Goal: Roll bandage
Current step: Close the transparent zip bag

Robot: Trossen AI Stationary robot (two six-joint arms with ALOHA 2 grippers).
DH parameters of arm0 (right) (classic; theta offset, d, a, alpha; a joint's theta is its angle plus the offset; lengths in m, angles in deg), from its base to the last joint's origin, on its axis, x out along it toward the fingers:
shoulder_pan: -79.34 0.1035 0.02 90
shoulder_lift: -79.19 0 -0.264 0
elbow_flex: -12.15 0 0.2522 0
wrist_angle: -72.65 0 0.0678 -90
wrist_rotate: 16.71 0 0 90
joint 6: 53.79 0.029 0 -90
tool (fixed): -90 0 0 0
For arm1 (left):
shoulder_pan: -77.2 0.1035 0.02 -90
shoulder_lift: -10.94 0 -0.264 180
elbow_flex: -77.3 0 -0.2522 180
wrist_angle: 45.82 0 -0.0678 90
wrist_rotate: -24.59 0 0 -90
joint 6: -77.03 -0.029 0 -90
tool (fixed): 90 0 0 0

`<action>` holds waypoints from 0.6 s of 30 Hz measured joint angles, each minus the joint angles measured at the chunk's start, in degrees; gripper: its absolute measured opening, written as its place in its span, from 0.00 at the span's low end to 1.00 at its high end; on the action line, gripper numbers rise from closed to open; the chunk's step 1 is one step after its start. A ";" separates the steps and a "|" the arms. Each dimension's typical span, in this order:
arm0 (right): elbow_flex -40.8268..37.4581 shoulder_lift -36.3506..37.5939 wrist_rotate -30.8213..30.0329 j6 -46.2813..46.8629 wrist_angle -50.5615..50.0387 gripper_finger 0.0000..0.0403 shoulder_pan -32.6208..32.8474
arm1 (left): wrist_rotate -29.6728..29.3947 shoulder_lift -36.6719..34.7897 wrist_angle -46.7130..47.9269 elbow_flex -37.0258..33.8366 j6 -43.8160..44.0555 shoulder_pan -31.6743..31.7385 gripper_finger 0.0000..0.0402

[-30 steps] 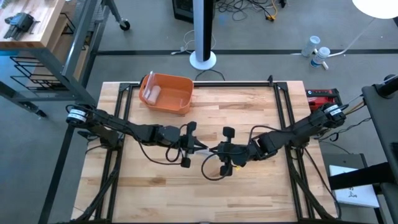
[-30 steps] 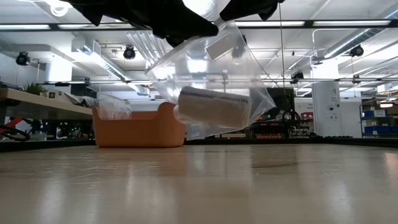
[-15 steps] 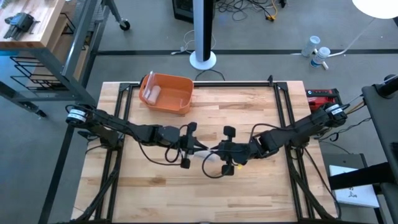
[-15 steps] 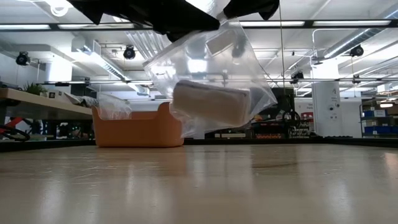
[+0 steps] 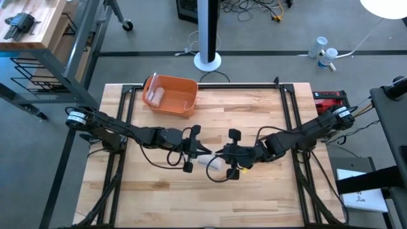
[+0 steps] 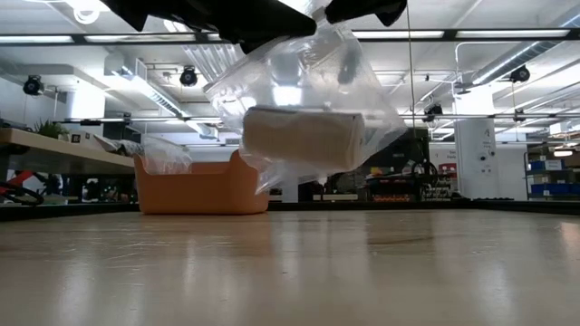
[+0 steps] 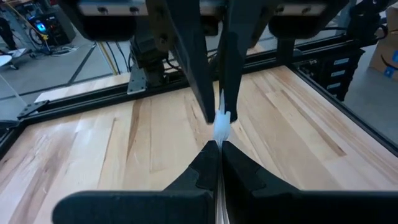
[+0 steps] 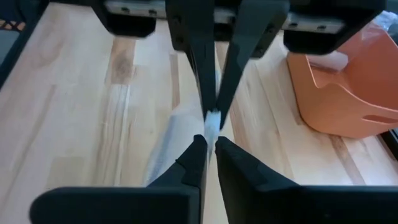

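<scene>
Your left gripper (image 5: 196, 151) and right gripper (image 5: 227, 154) are both pinched tight on the top edge of the clear plastic bag (image 6: 304, 109) — it hangs above the wooden surface (image 5: 254, 114), white bandage roll (image 6: 304, 138) inside. Orange plastic bin (image 5: 170, 95) sits well behind.

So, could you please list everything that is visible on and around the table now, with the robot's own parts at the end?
Plastic bags: two, clear, one held up above the table's middle by both end effectors, another in the bin.
Bandage rolls: two, white, one inside the held bag, another in the bin.
Bin: one, orange, far left part of the table.
Table: one, light wood with black frame.
Pole base: one, white, on the floor behind the table.
Left end effector: shut on the bag's top edge.
Right end effector: shut on the same edge, facing the left one.
</scene>
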 joint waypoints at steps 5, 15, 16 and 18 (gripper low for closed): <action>0.71 0.00 -0.01 -0.02 0.20 0.05 0.00 | 0.02 0.00 0.46 0.00 0.00 0.00 0.00; 0.60 0.00 -0.03 -0.10 -0.02 0.01 -0.09 | 0.00 0.00 0.57 0.00 -0.39 0.02 0.00; 0.60 0.00 -0.02 -0.11 -0.02 0.01 -0.09 | 0.00 0.00 0.56 0.00 -0.41 0.00 0.00; 0.58 0.00 -0.03 -0.09 -0.02 0.00 -0.09 | 0.01 0.00 0.57 0.00 -0.42 -0.02 0.01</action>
